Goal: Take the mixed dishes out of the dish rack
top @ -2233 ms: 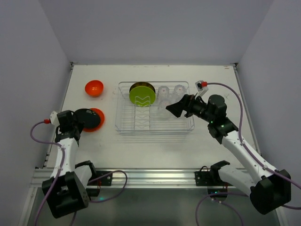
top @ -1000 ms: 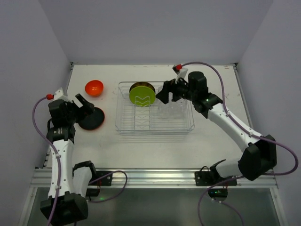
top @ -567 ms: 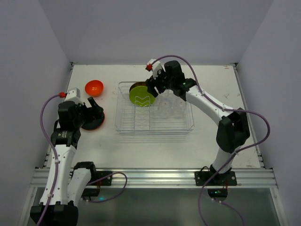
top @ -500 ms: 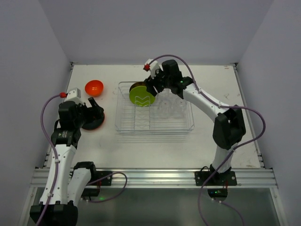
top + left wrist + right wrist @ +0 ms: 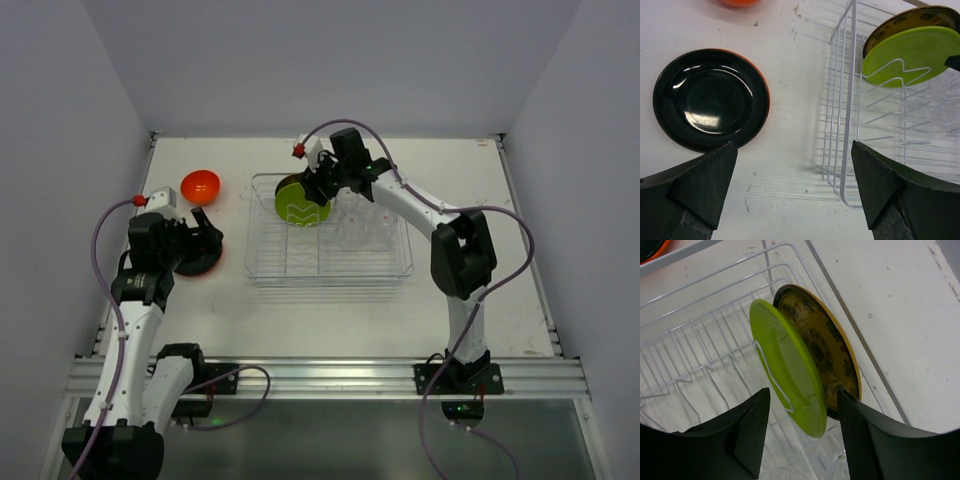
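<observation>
From my seat, the right gripper [image 5: 802,437] is closing, about half open, over the back left corner of the dish rack [image 5: 330,264], with both standing plates between its fingers; I cannot tell whether either finger touches them. The lime green plate [image 5: 785,365] is matte and smooth, leaning on a thin zigzag wire. The glossy yellow-brown plate [image 5: 827,352], patterned on its face, stands just behind it, near the rack's back rail. The rack's front rows of ribs stand bare. The clear cups [image 5: 362,212] are only faint shapes in the rack's right half. The left gripper [image 5: 792,192] is also open and holds nothing, over white table [image 5: 450,290] between the rack's left wall and the shiny black plate [image 5: 710,100]. That plate lies on the orange plate [image 5: 768,92], of which only a rim shows. The orange bowl [image 5: 200,186] sits apart, further back.
</observation>
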Tool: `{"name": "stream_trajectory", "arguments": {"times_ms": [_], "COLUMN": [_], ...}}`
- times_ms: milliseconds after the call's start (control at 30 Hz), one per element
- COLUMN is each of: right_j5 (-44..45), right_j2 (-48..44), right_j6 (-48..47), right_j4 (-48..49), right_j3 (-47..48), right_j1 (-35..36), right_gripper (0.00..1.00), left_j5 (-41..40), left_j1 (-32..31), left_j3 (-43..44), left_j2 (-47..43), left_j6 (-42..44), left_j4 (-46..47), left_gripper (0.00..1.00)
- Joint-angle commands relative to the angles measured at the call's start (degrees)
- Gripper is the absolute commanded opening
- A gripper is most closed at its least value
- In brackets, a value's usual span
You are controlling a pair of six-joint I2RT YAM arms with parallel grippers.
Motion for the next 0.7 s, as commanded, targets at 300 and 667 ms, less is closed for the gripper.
{"name": "stream_trajectory", "arguments": {"times_ms": [300,667], "right_j5": [-6.7,-7.15], "right_j2": [4.28,-6.0], "right_j6": [-5.77,-7.71], "right_j4": [-4.27,1.62], "right_j3": [5.31,-2.86], "right_j1": [0.18,1.77], "right_gripper": [0.26,0.0], "left_j5": [1.08,0.56], "left_j1": [-0.77,-0.85], "left_j3": [0.17,0.17], "left_j2": [-0.92,-1.88], "left_j6": [1.46,1.46], "left_j4": [1.9,1.81], "left_gripper": [1.0,1.0]}}
